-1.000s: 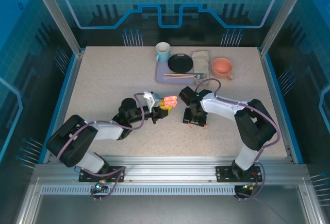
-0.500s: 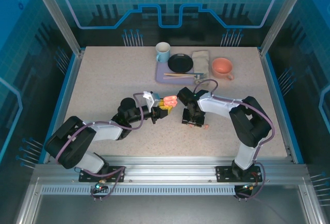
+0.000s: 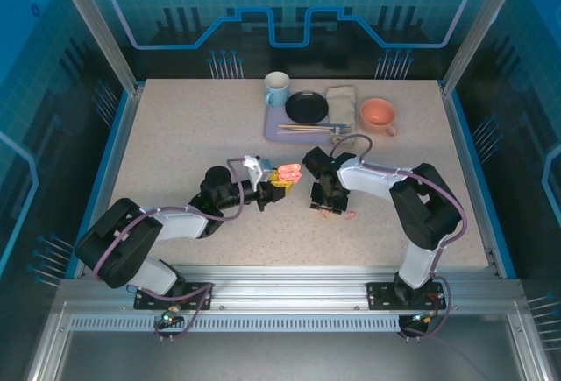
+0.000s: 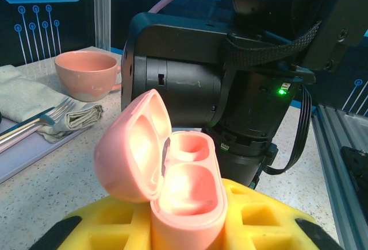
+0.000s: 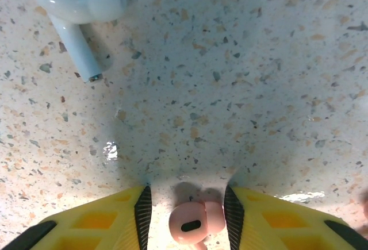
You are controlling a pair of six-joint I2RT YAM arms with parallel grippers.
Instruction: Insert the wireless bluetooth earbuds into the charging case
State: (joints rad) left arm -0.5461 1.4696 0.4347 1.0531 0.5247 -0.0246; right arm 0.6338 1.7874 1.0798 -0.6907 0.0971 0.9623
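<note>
The right gripper (image 5: 187, 195) is standing with its jaws apart, straddling a salmon-pink earbud (image 5: 195, 222) that is lying on the speckled table (image 5: 241, 89), a gap showing on one side. A white earbud (image 5: 77, 8) is lying well apart from it. The left gripper (image 4: 184, 221) is clamping the pink charging case (image 4: 184, 189), whose lid (image 4: 129, 146) is standing hinged open.

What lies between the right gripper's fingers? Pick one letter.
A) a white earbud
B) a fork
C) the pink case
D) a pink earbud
D: the right wrist view shows a pink earbud on the table between the jaws of the right gripper; the white earbud lies apart.
</note>
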